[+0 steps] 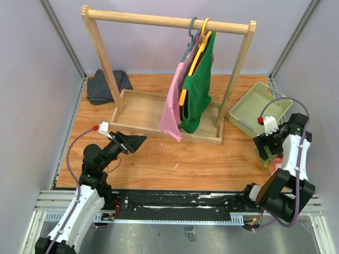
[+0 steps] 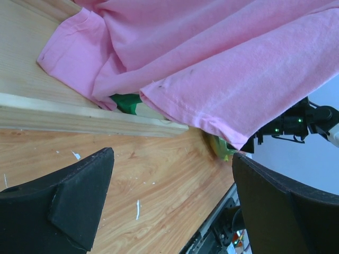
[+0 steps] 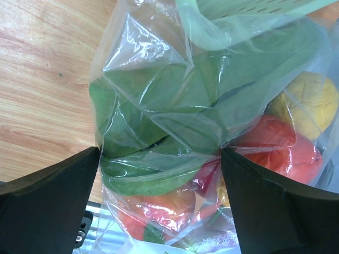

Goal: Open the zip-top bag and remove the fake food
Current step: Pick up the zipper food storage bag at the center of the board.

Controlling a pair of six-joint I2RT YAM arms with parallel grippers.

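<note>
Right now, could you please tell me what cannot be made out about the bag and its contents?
Zip strip of the zip-top bag: seen in no view.
Top view: right arm covers most of the bag and fake food.
Left wrist view: pink garment hides all but a blurred sliver.
Whether the right jaws touch the bag: unclear.

The left arm (image 1: 85,198) stretches forward, the left gripper (image 1: 136,141) spread wide with nothing between its fingers. The right arm (image 1: 294,159) is folded tightly on itself, the right gripper (image 3: 159,153) likewise gaping and apparently pointed downward.
</note>
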